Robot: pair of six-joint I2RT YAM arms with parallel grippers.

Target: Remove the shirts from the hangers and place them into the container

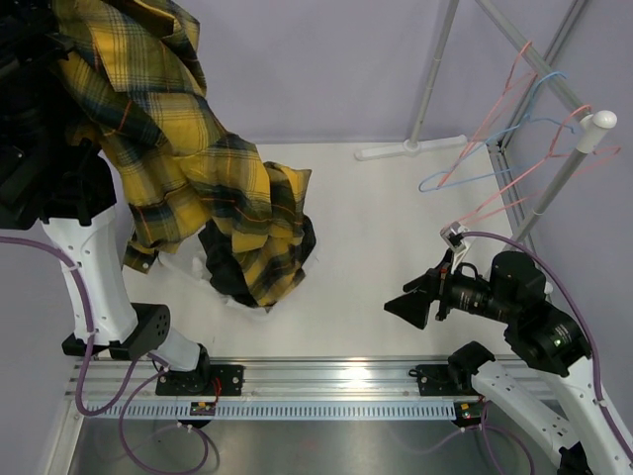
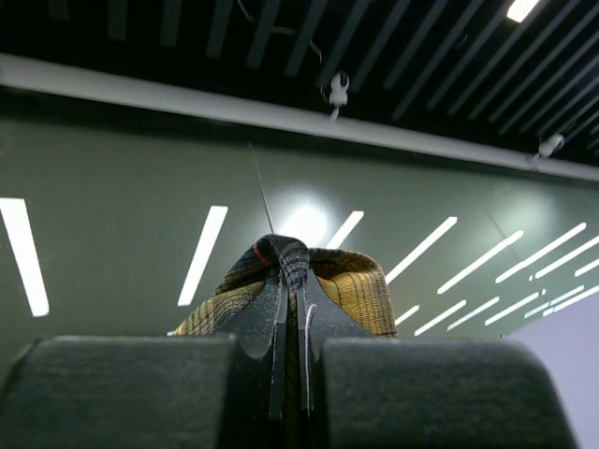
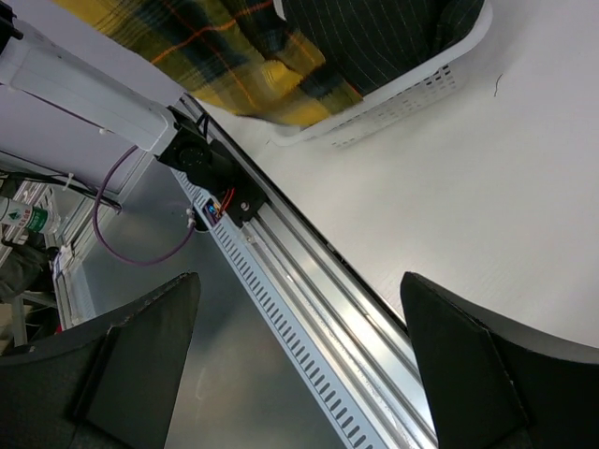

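One large plaid shirt [image 1: 188, 168] fills the view, hanging in a long drape from high above the container [image 3: 412, 89]. Its lower folds lie over the container's rim. It looks soft, light and limp, so I'd expect it to collapse into a heap wherever it is lowered, and a loose hem could easily spill outside the rim. The bunched fold at its top looks like the sensible place to hold it.

Inside the container lies the black pinstriped shirt [image 3: 374, 37], crumpled. Well to the right of the container, the wire hangers [image 1: 483, 119] hang bare.

The right gripper [image 1: 413, 309] hovers to the right of the container, well above the table, jaws spread wide and empty. The left gripper [image 2: 288, 290], far above the container, is pinched tight on a knot of the plaid cloth.
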